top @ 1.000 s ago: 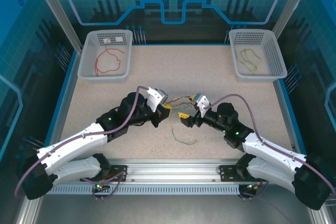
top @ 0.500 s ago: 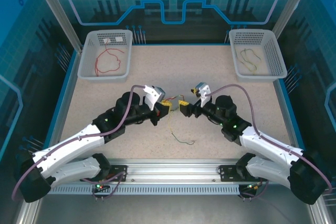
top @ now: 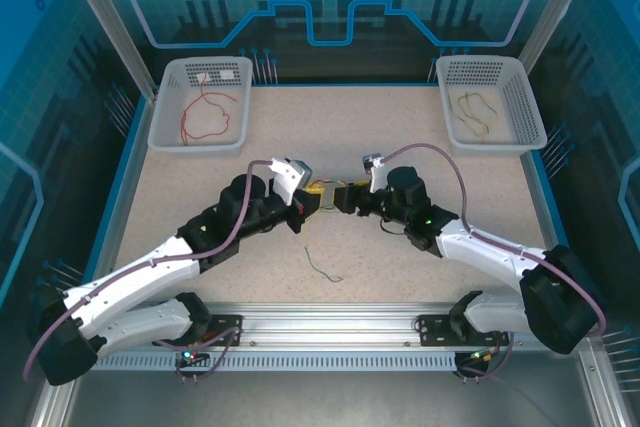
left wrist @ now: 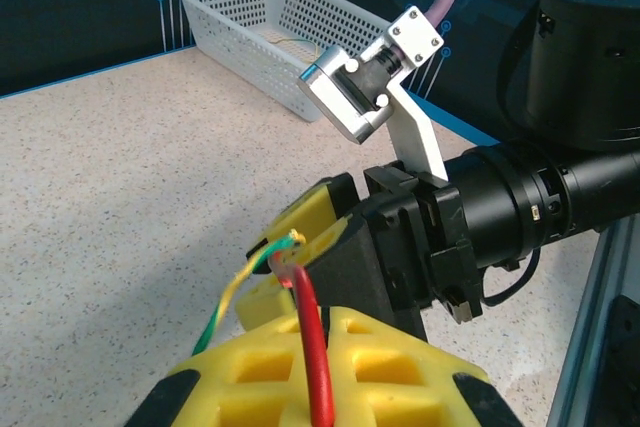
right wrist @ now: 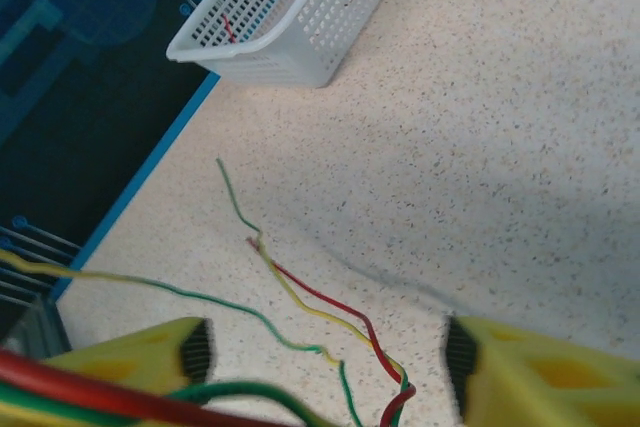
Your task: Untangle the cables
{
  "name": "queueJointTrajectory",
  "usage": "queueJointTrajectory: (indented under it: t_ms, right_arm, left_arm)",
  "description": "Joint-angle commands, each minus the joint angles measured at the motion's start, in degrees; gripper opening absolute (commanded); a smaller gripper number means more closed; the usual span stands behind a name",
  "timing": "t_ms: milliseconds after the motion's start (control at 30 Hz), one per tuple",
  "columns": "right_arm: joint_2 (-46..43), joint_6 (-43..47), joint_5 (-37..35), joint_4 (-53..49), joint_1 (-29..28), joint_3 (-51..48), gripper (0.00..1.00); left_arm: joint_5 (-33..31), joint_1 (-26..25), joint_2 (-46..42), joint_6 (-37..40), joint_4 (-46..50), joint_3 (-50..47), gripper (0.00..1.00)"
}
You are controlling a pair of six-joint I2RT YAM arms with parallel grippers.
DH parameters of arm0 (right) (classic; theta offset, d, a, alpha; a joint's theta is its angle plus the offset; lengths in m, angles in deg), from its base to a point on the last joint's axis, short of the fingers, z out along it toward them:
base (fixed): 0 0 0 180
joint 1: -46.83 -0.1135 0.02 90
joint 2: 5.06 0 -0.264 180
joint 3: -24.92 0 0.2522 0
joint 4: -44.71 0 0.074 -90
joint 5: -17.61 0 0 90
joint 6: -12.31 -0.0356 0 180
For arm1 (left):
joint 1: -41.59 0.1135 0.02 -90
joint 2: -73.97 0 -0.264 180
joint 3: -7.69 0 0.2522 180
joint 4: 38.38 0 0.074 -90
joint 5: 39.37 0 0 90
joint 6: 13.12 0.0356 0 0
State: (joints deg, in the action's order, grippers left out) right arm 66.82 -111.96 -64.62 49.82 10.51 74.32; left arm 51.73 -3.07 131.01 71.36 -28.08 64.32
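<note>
My left gripper (top: pixel 310 199) is shut on a red cable (left wrist: pixel 308 319) that rises out between its yellow fingers (left wrist: pixel 400 362). A yellow-green cable (left wrist: pixel 232 294) runs beside it, and their tips meet at the right gripper's yellow finger (left wrist: pixel 312 215). My right gripper (top: pixel 345 197) faces the left one, almost touching, and is open. Its fingers (right wrist: pixel 128 357) stand apart, with twisted red, yellow and green cables (right wrist: pixel 325 312) hanging between them. A thin green tail (top: pixel 322 265) lies on the tabletop below both grippers.
A white basket (top: pixel 165 117) at the back left holds a red cable (top: pixel 205 117). A second white basket (top: pixel 528 112) at the back right holds a yellow-green cable (top: pixel 475 112). The speckled tabletop (top: pixel 400 127) is bounded by a blue rim.
My right gripper has swung left to meet the left gripper, and its jaws have narrowed. The cable tail on the table has been drawn to the left.
</note>
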Motion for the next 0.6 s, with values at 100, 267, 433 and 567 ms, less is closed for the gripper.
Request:
queueJointTrajectory:
  t_ms: [100,267,433,567]
  right_arm:
    - [-0.6,4.3,-4.7,-1.3,-0.1,1.5,0.21]
    - [1.0,6.9,-8.7,-5.3,0.3,2.0,0.14]
    - [4.0,5.1,-13.1,-10.7,2.7,2.7,0.1]
    - [4.8,2.7,-12.6,-10.7,5.2,2.0,0.1]
  left_arm:
    - [-2.9,0.6,-2.4,1.5,-3.4,-1.6,0.0]
    - [-1.7,2.2,-6.1,-0.2,-5.0,-3.1,0.0]
    - [3.4,4.5,-10.9,-1.1,-7.7,-4.8,0.0]
    - [3.8,6.7,-13.1,-1.3,-6.0,-5.8,0.0]
